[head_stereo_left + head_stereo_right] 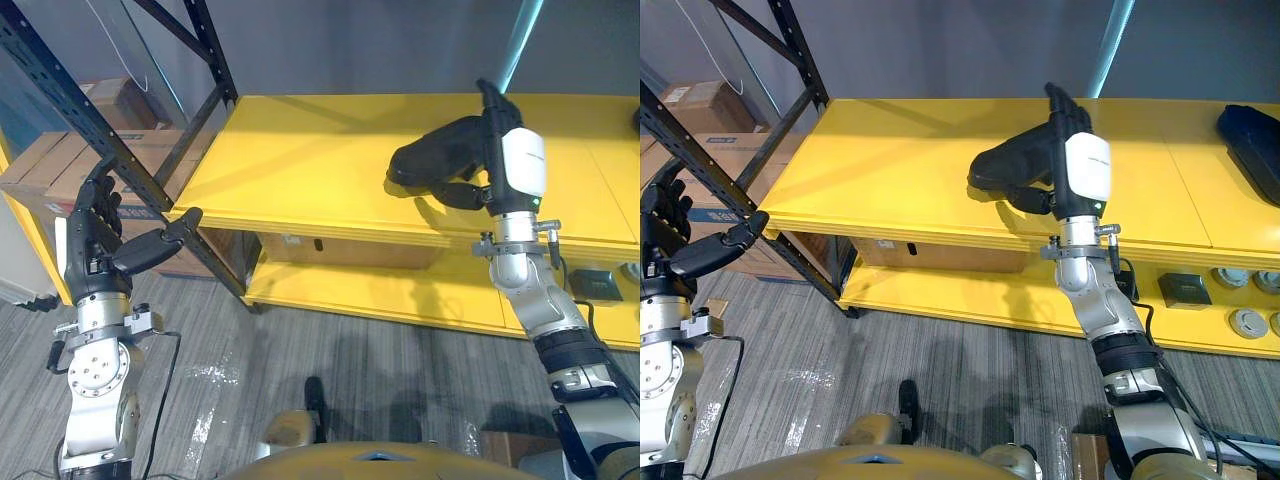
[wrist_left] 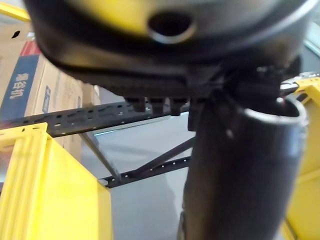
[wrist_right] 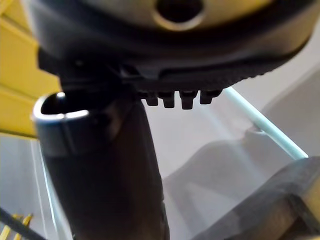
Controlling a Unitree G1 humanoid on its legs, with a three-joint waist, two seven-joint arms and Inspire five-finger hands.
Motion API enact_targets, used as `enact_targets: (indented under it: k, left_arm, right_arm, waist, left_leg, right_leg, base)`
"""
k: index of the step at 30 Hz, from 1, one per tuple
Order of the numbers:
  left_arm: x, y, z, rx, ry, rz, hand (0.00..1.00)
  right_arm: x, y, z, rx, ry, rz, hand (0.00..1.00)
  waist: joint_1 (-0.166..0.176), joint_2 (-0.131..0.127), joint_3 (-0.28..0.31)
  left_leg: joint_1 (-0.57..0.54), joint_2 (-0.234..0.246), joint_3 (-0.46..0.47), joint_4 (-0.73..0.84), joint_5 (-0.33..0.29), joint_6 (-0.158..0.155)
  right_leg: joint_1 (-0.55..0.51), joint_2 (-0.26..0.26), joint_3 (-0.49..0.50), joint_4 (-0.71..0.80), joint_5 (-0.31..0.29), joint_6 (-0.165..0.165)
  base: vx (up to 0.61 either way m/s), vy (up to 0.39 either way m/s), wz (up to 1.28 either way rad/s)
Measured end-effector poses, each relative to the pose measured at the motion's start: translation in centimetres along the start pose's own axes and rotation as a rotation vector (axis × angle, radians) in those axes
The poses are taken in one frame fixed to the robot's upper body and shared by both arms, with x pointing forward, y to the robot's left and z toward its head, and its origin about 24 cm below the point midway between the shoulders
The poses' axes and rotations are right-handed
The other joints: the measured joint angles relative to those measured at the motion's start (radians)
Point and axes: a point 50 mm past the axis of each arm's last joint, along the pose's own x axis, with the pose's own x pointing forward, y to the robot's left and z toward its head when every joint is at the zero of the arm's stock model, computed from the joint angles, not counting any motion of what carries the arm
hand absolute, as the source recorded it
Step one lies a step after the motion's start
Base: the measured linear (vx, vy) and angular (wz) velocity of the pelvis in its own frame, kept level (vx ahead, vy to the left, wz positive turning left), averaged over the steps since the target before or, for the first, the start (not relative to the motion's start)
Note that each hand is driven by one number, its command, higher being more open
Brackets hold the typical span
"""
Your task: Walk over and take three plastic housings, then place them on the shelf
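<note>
Right eye view: a black plastic housing (image 1: 1002, 160) is seen lying on the top board of a yellow shelf (image 1: 890, 170), near the board's middle. The right hand (image 1: 1080, 150) is held upright just beside the housing's right end, with its fingers (image 1: 1065, 105) straight and pointed up and its thumb (image 1: 1028, 198) stretched sideways along the housing's near edge. Nothing is gripped, and whether the thumb touches the housing cannot be told. The right forearm is raised steeply from the lower right. A second dark housing (image 1: 1250, 135) is seen at the board's far right, well apart. The left hand (image 1: 92, 245) is held upright low at the left, fingers relaxed, thumb out, empty, beside a black rack post (image 1: 70, 100) and cardboard boxes (image 1: 40, 175)
</note>
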Motion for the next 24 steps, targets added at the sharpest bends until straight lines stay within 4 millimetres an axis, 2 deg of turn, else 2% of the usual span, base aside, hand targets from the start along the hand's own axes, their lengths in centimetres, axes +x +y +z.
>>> enact_targets:
  k: [7,16,21,24]
  left_arm:
    - [0.0,-0.1,0.0,0.0,0.001,-0.01,1.0]
    - [0.0,-0.1,0.0,0.002,0.001,-0.013,1.0]
    - [0.0,-0.1,0.0,0.002,0.001,-0.011,1.0]
    - [0.0,-0.1,-0.1,0.001,0.003,-0.006,1.0]
  right_arm:
    - [-0.1,0.6,1.2,0.08,-0.092,0.086,1.0]
    - [-0.5,1.9,1.8,0.104,-0.114,0.238,1.0]
    - [-0.8,2.5,2.0,0.101,-0.121,0.265,1.0]
    - [-1.0,2.8,1.5,0.071,-0.086,0.243,1.0]
  waist:
    - [0.006,0.0,0.0]
    - [0.007,-0.001,0.0]
    - [0.004,-0.001,0.001]
    - [0.007,-0.002,0.001]
  left_leg:
    - [0.0,-0.001,-0.01,0.0,0.0,0.0]
    - [0.0,-0.001,-0.006,0.0,0.0,0.0]
    - [0.0,-0.001,-0.003,0.0,0.0,0.0]
    - [0.0,0.0,-0.003,0.0,0.001,0.0]
  right_leg:
    - [0.008,-0.002,-0.012,0.007,-0.009,0.0]
    - [-0.004,-0.007,-0.002,0.021,-0.013,0.0]
    - [-0.008,-0.009,-0.001,0.028,-0.015,-0.001]
    - [-0.009,-0.011,0.0,0.034,-0.018,-0.002]
  base:
    - [-0.01,-0.013,0.07]
    - [-0.01,-0.008,-0.03]
    - [0.0,0.0,0.0]
    - [0.0,0.0,0.0]
